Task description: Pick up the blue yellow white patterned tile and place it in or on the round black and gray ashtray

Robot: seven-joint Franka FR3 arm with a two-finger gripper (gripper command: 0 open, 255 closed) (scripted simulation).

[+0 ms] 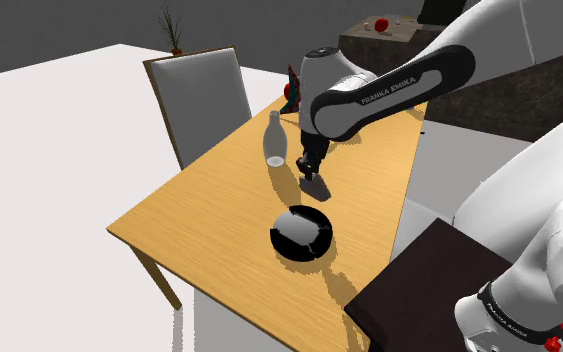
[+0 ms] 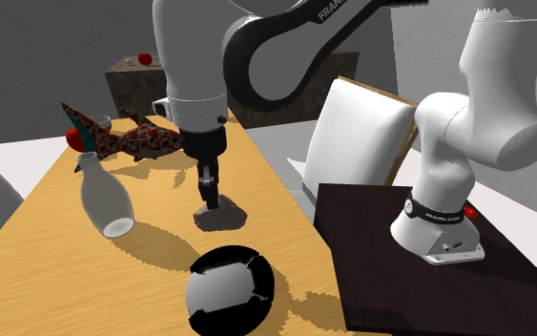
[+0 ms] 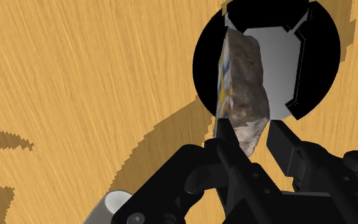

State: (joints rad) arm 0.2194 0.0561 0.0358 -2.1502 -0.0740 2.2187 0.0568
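Observation:
My black gripper (image 1: 312, 172) points down over the middle of the wooden table (image 1: 209, 220). It is shut on the tile (image 3: 244, 83), which looks grey-brown on its broad face with a blue and yellow edge. In the second exterior view the tile (image 2: 220, 217) hangs tilted under the gripper (image 2: 211, 197), held up above the table top. The round black and grey ashtray (image 1: 301, 233) rests nearer the table's front edge. In the wrist view the ashtray (image 3: 311, 57) lies beyond the gripper (image 3: 250, 140), partly hidden by the tile.
A white bottle (image 1: 275, 140) stands just beside the gripper on the shoulder view's left. A red patterned figure (image 2: 128, 138) lies at the far end of the table. A white chair (image 1: 201, 95) is at the table's far side, and the dark stand (image 2: 400, 277) borders its near side.

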